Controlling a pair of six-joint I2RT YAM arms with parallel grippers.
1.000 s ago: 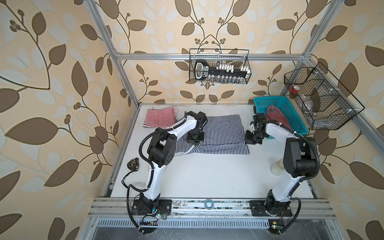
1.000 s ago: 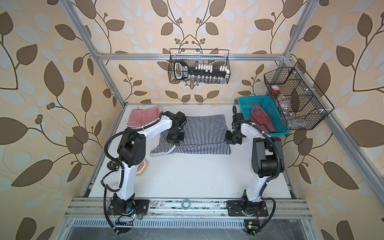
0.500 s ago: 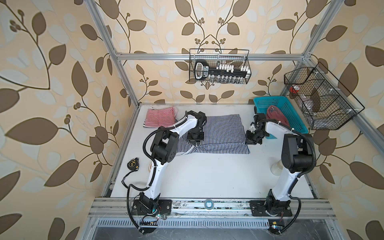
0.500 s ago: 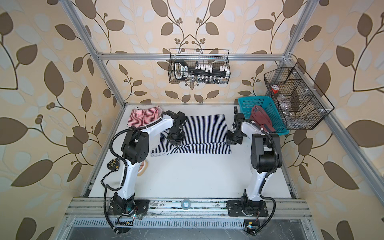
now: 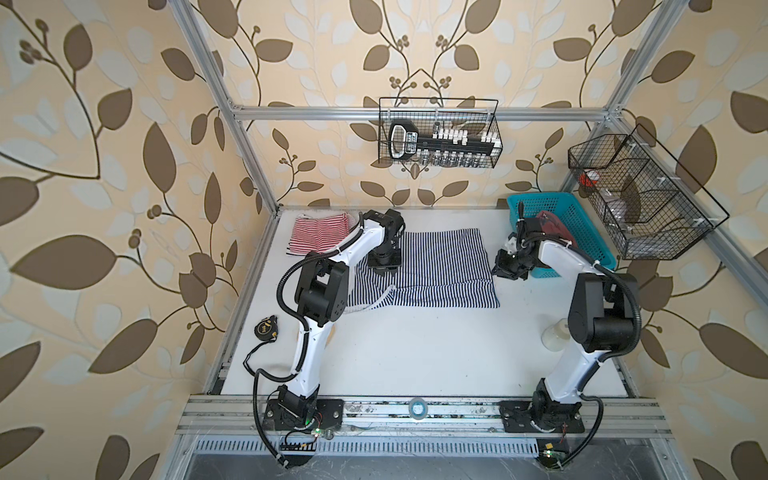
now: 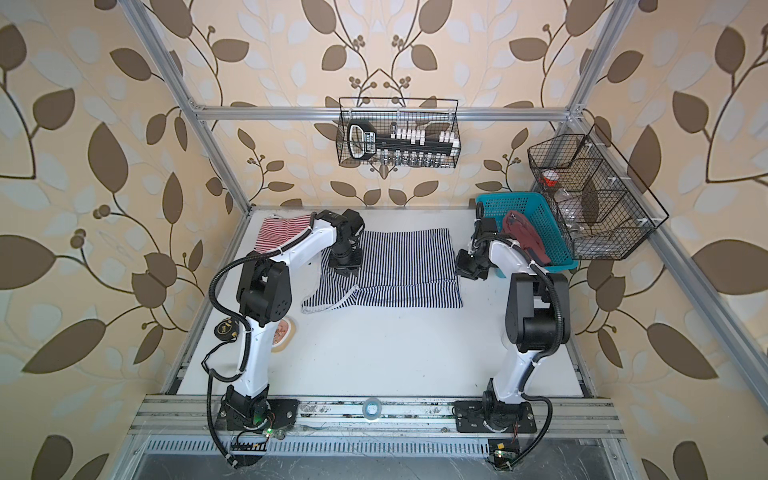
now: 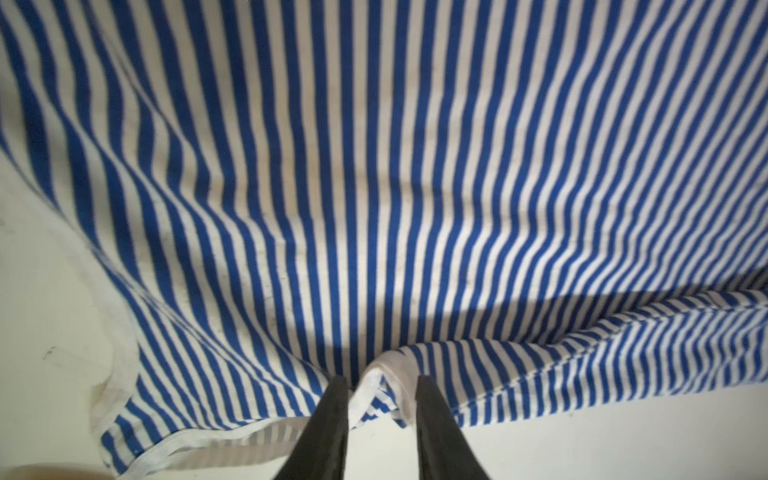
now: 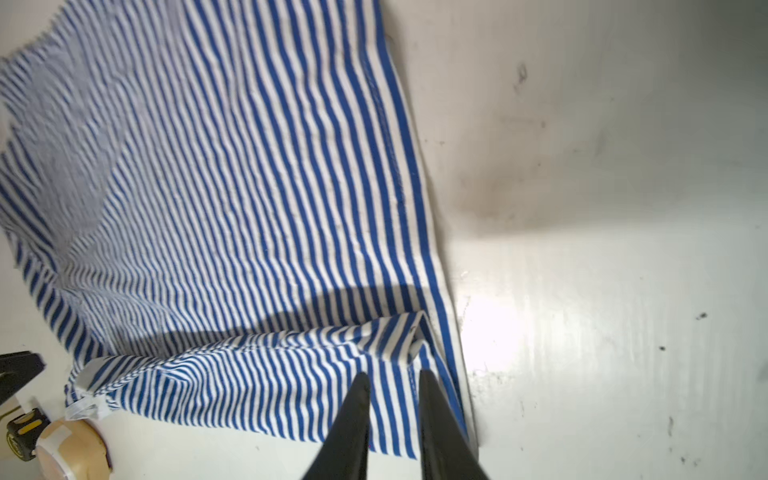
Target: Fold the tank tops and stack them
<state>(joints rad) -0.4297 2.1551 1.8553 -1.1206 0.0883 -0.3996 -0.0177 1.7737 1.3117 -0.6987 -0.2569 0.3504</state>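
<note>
Navy-white striped tank top (image 5: 432, 270) lies spread flat on the counter (image 5: 415, 353), mid-back, btwn the two arms. L claw (image 7: 379, 380) sits low at the top's left end. Its fingers stand apart, released, w/ a slack loop of white trim lying in the gap. R claw (image 8: 394, 374) is at the top's right edge, fingers also parted, nothing clamped. A narrow folded-over strip of the striped cloth lies just ahead of its tips. In both top views a strap w/ white trim trails off the near-left corner.

Red-white striped tank top (image 5: 318, 232) sits at the back-left corner of the counter, near the L arm. Dusty red tank top (image 5: 550, 224) is bunched in the teal basket (image 5: 536, 199), back right.

Tape measure (image 5: 265, 328) sits at the counter's left edge. In a top view a tape roll (image 6: 284, 328) shows just beside the L arm.
</note>
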